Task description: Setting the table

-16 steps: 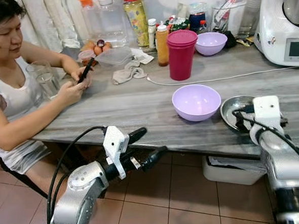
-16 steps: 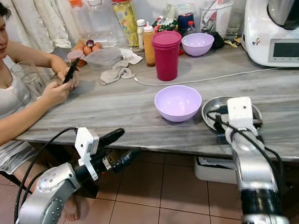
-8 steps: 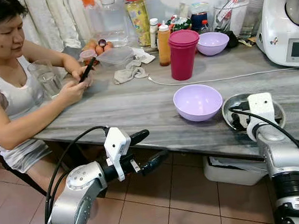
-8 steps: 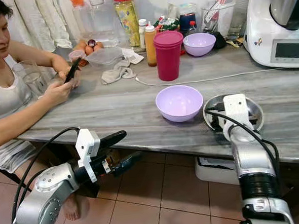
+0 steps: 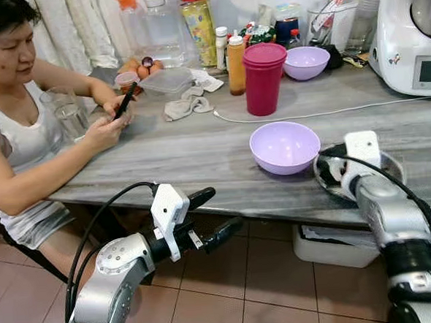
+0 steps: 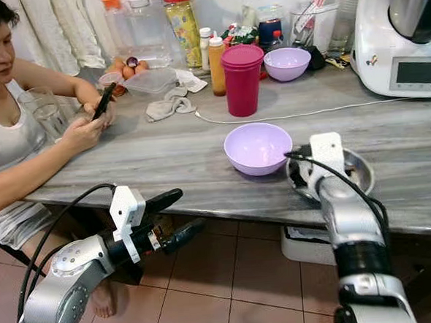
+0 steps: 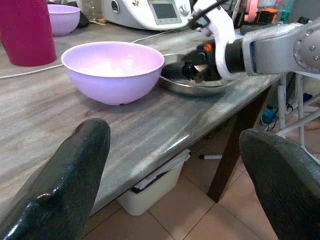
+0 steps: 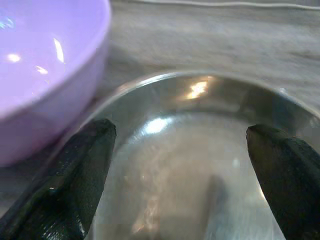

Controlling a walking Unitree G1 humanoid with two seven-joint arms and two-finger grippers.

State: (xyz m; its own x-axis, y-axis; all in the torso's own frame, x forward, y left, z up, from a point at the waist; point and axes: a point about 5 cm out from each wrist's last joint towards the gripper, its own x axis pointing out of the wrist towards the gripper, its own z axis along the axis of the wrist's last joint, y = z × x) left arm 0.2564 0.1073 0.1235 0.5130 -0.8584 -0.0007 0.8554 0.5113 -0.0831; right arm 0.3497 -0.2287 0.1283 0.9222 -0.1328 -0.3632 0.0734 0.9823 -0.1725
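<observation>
A lilac bowl stands near the front edge of the grey table. Just to its right lies a shallow steel plate. My right gripper hangs open over the plate's left rim, next to the bowl. In the right wrist view its fingers straddle the steel plate, with the bowl to one side and nothing between them. My left gripper is open and empty in front of the table's front edge, pointing right toward the bowl.
A person sits at the table's left end holding a phone, a glass beside them. Farther back stand a magenta tumbler, a second lilac bowl, bottles, a cloth and a white appliance. A white cable crosses the table.
My right gripper has swung left across the steel plate, from over its middle to its rim beside the bowl. The left arm has barely moved.
</observation>
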